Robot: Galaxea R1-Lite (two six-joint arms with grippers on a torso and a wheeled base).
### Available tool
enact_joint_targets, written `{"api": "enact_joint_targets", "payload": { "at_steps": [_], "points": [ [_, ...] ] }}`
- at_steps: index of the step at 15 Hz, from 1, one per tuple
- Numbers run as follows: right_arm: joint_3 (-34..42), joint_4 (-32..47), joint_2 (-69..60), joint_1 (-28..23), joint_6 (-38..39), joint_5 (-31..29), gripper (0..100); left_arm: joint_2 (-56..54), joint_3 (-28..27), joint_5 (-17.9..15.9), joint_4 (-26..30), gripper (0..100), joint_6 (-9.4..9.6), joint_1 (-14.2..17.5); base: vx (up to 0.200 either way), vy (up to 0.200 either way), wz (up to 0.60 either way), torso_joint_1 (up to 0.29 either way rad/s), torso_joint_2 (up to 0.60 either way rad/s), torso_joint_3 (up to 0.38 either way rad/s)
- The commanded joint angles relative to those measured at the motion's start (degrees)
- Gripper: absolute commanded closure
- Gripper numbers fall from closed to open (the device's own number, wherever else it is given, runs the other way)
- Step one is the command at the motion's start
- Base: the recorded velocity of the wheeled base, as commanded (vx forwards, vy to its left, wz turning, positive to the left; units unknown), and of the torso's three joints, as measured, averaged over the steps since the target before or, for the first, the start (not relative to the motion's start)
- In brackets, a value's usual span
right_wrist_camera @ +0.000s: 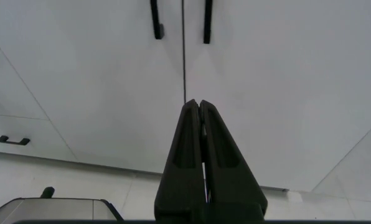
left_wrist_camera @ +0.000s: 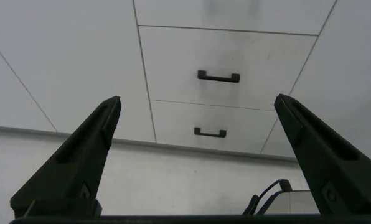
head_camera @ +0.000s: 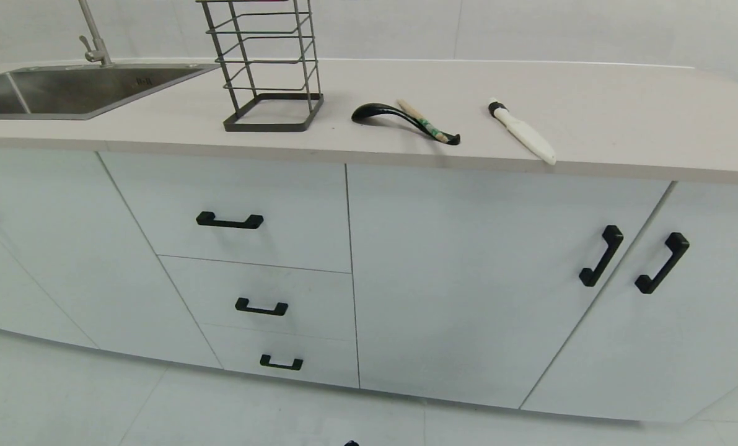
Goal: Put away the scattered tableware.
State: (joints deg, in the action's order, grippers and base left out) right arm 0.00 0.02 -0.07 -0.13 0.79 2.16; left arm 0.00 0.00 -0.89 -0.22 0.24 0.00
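You are seeing a black spoon point(head_camera: 378, 111) lying just right of the rack point(head_camera: 269, 126), a wooden chopstick point(head_camera: 419, 118) resting across its handle, a white knife point(head_camera: 525, 133) lying farther right. Your left gripper point(left_wrist_camera: 198, 99) is gaping wide, holding nothing; your right gripper point(right_wrist_camera: 200, 103) is pressing its fingers together, empty

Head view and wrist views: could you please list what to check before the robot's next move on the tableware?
1. Left gripper open: ok.
2. Right gripper open: not ok, shut.
3. Black ladle, wooden stick and white knife on the countertop: ok.
4. Stick free of ladle: not ok, it lies across the handle.
5. Wire rack upright beside the sink: ok.
6. Grippers at counter height: not ok, both face cabinet fronts.
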Motion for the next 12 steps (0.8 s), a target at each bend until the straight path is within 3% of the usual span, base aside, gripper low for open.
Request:
{"api": "enact_joint_targets", "payload": {
  "at_steps": [1,5,12],
  "points": [
    [0.00,-0.02,0.07,-0.04,0.00,0.04,100,0.00,0.00,0.01,-0.04,0,0.02,0.00,0.000,0.200,0.00,0.002,0.00,-0.002],
    [0.00,-0.02,0.07,-0.04,0.00,0.04,100,0.00,0.00,0.01,-0.04,0,0.02,0.00,0.000,0.200,0.00,0.005,0.00,0.004],
    [0.00,-0.02,0.07,-0.04,0.00,0.04,100,0.00,0.00,0.01,-0.04,0,0.02,0.00,0.000,0.000,0.00,0.000,0.00,0.000]
  ]
}}
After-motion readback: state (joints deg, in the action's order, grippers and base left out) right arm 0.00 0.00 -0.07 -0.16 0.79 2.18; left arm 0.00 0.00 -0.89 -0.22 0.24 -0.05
